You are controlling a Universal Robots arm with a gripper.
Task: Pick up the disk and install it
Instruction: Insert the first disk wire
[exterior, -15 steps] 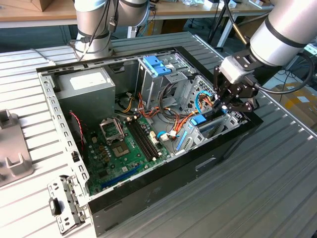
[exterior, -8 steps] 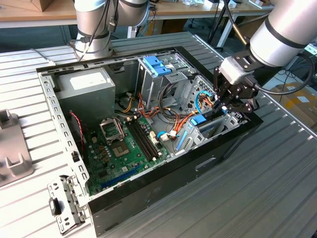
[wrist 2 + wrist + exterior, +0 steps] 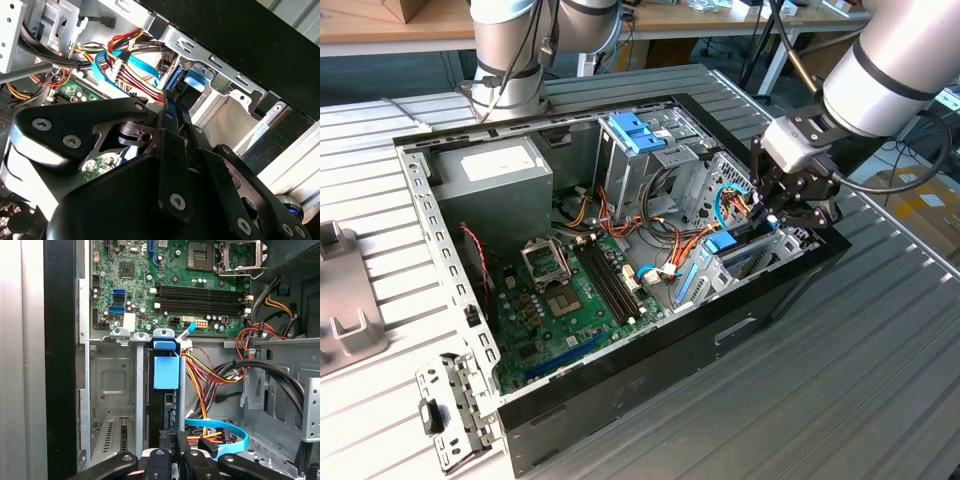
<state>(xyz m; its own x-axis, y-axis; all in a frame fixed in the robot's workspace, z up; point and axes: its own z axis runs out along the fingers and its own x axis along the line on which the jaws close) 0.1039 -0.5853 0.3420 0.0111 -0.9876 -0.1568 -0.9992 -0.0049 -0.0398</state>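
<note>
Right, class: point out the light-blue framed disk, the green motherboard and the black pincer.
Light-blue framed disk (image 3: 166,372): first wrist view, blue frame face.
Green motherboard (image 3: 560,300): exterior view, board centre.
Black pincer (image 3: 174,447): first wrist view, between fingertips.

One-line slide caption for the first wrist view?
Hand poised at the blue-framed disk standing edge-on in its bay, motherboard beyond.

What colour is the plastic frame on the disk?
Light blue; the disk's frame shows best in the first wrist view.
</note>
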